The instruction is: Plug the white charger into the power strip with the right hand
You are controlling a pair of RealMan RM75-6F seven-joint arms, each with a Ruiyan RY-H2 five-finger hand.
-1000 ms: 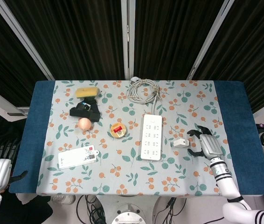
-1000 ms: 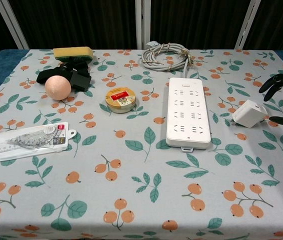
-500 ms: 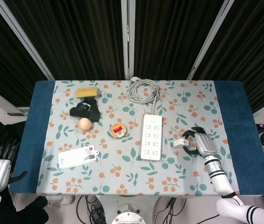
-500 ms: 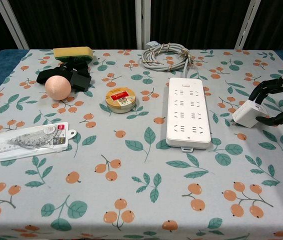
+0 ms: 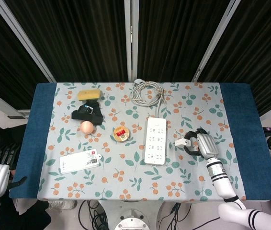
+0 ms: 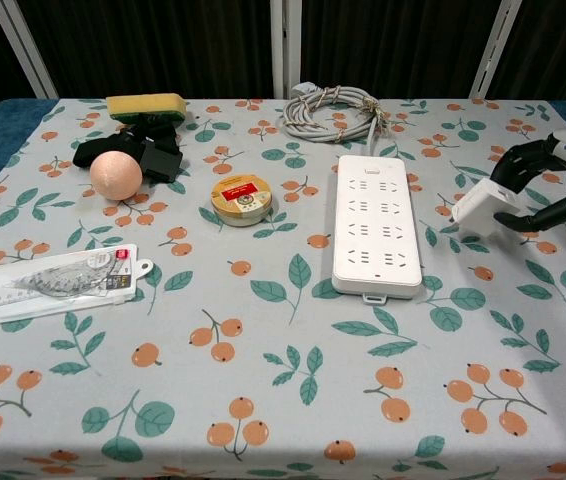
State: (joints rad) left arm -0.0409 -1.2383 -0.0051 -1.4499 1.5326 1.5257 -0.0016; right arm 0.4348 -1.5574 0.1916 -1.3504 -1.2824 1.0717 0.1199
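Floral-clothed table (image 5: 126,184) carries power strip (image 5: 155,140), sponge (image 5: 88,94), ball (image 5: 86,127), possibly a tin (image 5: 121,133).

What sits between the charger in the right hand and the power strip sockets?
Nothing visible. The right hand holds the white charger just right of the power strip, with only bare tablecloth in the gap. The coiled cable lies behind the strip, off the path.

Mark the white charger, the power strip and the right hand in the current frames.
white charger (image 6: 480,201): chest view, on its white body, held off the cloth.
power strip (image 6: 375,224): chest view, middle of its socket face.
right hand (image 6: 553,180): chest view, where the dark fingers meet the white back.
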